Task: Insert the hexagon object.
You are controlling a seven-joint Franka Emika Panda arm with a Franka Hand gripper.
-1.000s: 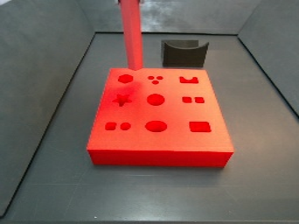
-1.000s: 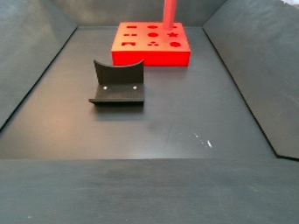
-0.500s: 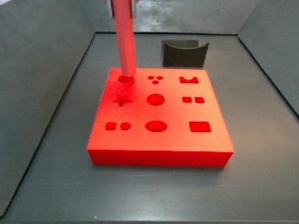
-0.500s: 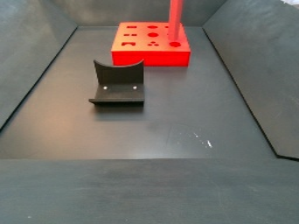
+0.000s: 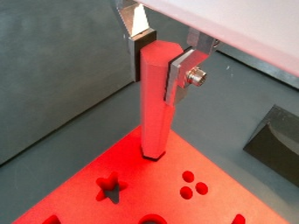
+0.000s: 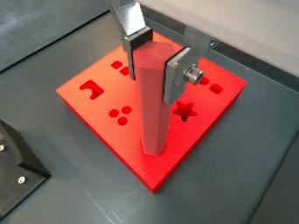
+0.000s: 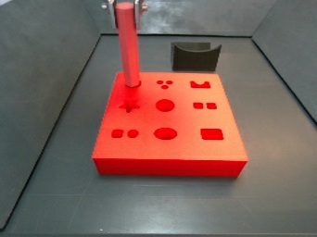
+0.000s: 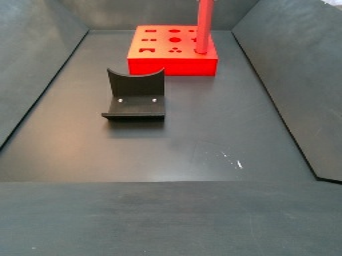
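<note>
My gripper [image 5: 160,54] is clamped on the hexagon object [image 5: 158,101], its silver fingers [image 5: 184,74] pressed flat against opposite faces near the rod's upper end; the rod hangs upright with its lower end in a hole at a corner of the red block [image 5: 93,192]; the same grasp shows in both wrist views, gripper [image 6: 156,59] high on the rod [image 6: 153,105], the tip sunk into the block [image 6: 105,105] close to its corner edge.

Going left to right in a side view: the grey left wall slopes down to the dark floor [image 7: 50,176]; the rod [image 7: 128,46] stands over the block's [image 7: 168,139] far left corner, with both fingers of my gripper [image 7: 124,5] in view at the top edge; the fixture [image 7: 195,56] sits behind the block near the back wall; bare floor runs along the block's right side to the right wall.

The side view from across [image 8: 174,45] shows the block far back, the rod [image 8: 206,20] rising at its right side, and the fixture [image 8: 134,95] nearer the camera with broad open floor [image 8: 201,180] in front; my gripper is out of that picture; the wrist views show the finger contact, and both of them catch part of the fixture [image 6: 17,171].
</note>
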